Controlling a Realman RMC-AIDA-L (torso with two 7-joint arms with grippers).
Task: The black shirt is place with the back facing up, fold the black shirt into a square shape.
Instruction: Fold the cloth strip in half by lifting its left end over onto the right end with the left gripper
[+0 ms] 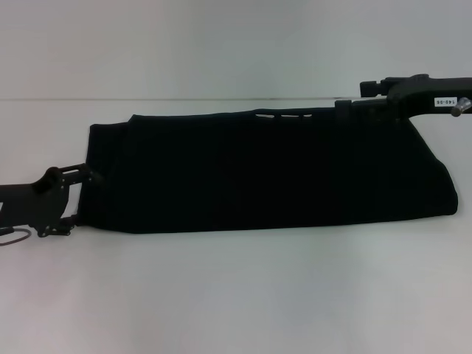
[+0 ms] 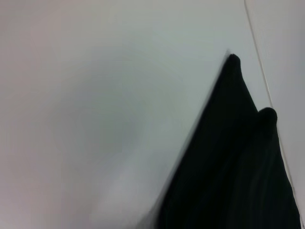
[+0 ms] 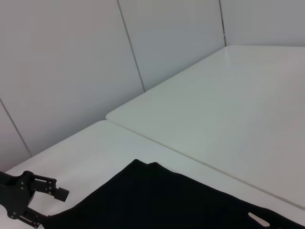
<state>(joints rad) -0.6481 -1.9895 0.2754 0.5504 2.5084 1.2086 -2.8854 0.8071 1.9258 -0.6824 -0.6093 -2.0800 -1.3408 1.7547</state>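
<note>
The black shirt (image 1: 265,173) lies as a long folded band across the white table (image 1: 236,295), back up, with small white marks along its far edge. My left gripper (image 1: 80,199) sits at the band's left end, open, its fingers (image 1: 80,174) spread on either side of the shirt's edge. My right gripper (image 1: 345,105) is raised above the shirt's far edge near the right end. The left wrist view shows a pointed corner of the shirt (image 2: 238,167). In the right wrist view the shirt (image 3: 167,202) has the left gripper (image 3: 47,202) beside it.
A seam (image 1: 184,99) runs across the table just behind the shirt. White wall panels (image 3: 71,71) stand beyond the table. Bare table surface stretches in front of the shirt.
</note>
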